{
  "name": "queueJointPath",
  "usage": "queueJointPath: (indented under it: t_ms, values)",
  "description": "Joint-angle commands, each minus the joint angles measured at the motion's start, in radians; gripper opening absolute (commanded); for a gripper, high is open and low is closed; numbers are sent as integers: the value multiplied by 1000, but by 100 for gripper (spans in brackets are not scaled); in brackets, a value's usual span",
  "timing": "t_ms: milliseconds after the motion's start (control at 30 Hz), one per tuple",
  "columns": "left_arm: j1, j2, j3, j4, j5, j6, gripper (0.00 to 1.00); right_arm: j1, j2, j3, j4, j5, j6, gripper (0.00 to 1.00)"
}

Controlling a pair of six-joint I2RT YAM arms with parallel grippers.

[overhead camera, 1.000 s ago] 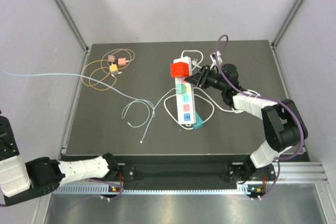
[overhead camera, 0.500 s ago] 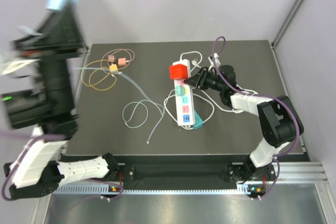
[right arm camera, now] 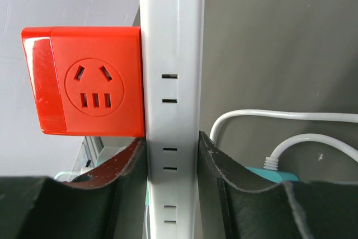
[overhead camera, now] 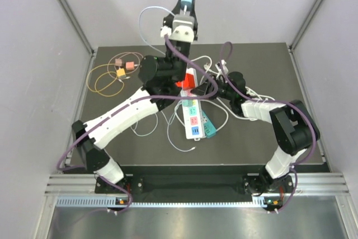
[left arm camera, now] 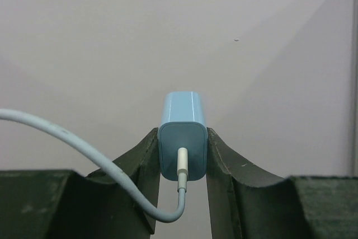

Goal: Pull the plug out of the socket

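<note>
The left gripper (left arm camera: 182,132) is clamping a pale blue plug (left arm camera: 182,113) between its two fingers, the pads pressing on the plug's sides and the body standing upright above them. A white cable (left arm camera: 61,132) is running out of the plug's near face, looping under it and away to the left. In the overhead view this arm is reaching high over the far half of the table (overhead camera: 268,71), so the plug is hanging in the air, well apart from any socket, and the cable is probably trailing back down toward the table, though the arm is hiding its lower run.

The right gripper (right arm camera: 172,141) is closing tightly on the white power strip (right arm camera: 170,37), one finger on each long side, pinning it low over the table. A red adapter cube (right arm camera: 89,88) is sitting against the strip just beside that grip, and a teal plug (overhead camera: 208,128) is lying alongside the strip's near end.

Judging by this, the pull itself is looking finished: the blue plug is clear of the strip while the other arm is bracing it. What is remaining is the put-down. The next move is calling for the left arm to be lowering the plug to a bare patch of table away from the strip, minding the slack cable so it is not snagging on the arm, then parting its fingers, with the right gripper letting go of the strip after that
</note>
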Motion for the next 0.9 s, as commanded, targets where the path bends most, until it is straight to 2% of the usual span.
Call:
queueJointPath:
  t_ms: [0, 33, 133, 233, 300, 367, 467, 533, 867]
  values:
    - [36, 26, 194, 114, 36, 259, 0, 7, -8, 37, 134, -22, 19, 0]
    - [48, 72, 261, 108, 37, 348, 0, 7, -1, 37, 134, -22, 22, 0]
    - [143, 127, 327, 114, 34, 444, 0, 7, 6, 42, 129, -22, 25, 0]
    - [319, 132, 317, 169, -45, 373, 0, 8, -2, 42, 121, -21, 16, 0]
    - [382, 132, 315, 196, -97, 341, 0, 5, -10, 40, 117, -18, 12, 0]
    - [448, 109, 312, 177, -150, 231, 0, 5, -13, 43, 117, -18, 9, 0]
    - [491, 89, 329, 164, -160, 180, 0, 5, -5, 45, 117, -22, 15, 0]
    - [501, 106, 378, 160, -130, 253, 0, 7, 1, 46, 118, -25, 16, 0]
    - [599, 25, 275, 181, -69, 370, 0, -1, -10, 48, 117, -28, 21, 0]
